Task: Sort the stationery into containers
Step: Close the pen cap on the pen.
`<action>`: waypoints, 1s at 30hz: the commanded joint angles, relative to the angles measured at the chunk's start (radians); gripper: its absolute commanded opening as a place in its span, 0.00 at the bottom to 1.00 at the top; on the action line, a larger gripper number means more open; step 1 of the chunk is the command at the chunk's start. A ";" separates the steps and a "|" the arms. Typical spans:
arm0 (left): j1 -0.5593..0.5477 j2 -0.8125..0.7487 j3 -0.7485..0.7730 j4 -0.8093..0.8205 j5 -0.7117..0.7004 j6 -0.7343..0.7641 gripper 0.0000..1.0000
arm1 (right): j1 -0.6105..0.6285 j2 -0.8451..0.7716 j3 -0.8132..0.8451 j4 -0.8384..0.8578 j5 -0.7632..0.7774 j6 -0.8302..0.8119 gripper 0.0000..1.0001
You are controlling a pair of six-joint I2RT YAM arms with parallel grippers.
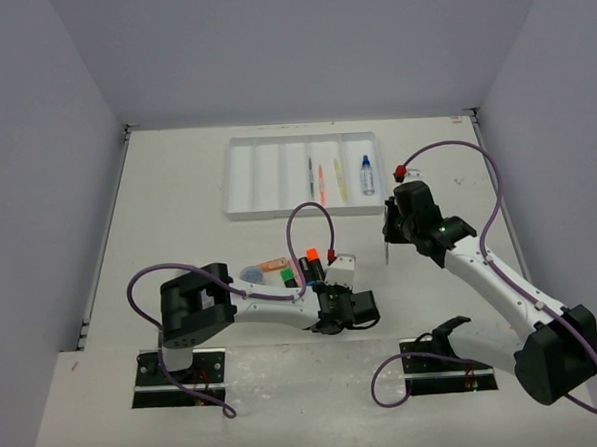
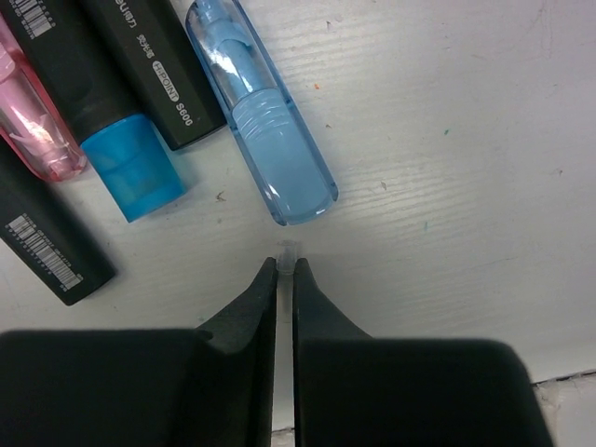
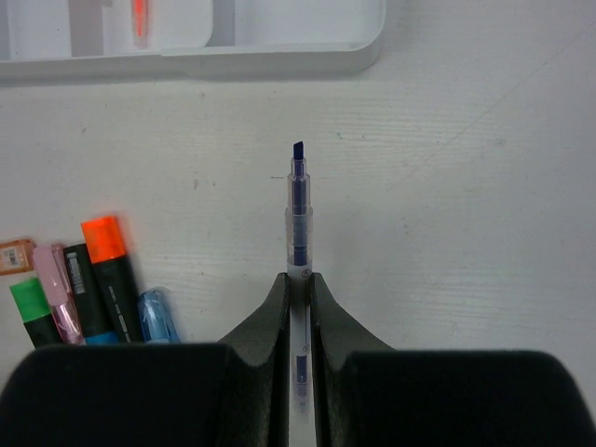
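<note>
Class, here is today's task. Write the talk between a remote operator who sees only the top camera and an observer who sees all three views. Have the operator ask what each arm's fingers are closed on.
Operator: From above I see only a thin stick at the right arm. What is it?
Observer: A clear pen with a dark blue tip, pinched between the right fingers.
Operator: I cannot make out the left fingers from above. Are they on anything?
Observer: The left fingers are closed, with a small clear nub between their tips. I cannot tell what it belongs to.
</note>
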 commanded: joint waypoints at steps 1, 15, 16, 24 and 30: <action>0.034 -0.083 -0.014 -0.024 -0.073 0.020 0.00 | -0.004 -0.067 -0.017 0.073 -0.060 -0.023 0.00; 0.332 -0.941 -0.361 0.803 0.258 0.685 0.00 | 0.194 -0.413 -0.345 0.815 -0.639 0.167 0.00; 0.333 -0.985 -0.404 0.904 0.313 0.702 0.00 | 0.274 -0.415 -0.359 0.876 -0.595 0.164 0.00; 0.333 -1.086 -0.551 1.114 0.453 0.712 0.00 | 0.450 -0.323 -0.248 0.909 -0.525 0.152 0.00; 0.333 -1.109 -0.579 1.167 0.471 0.710 0.00 | 0.470 -0.327 -0.237 0.901 -0.504 0.150 0.00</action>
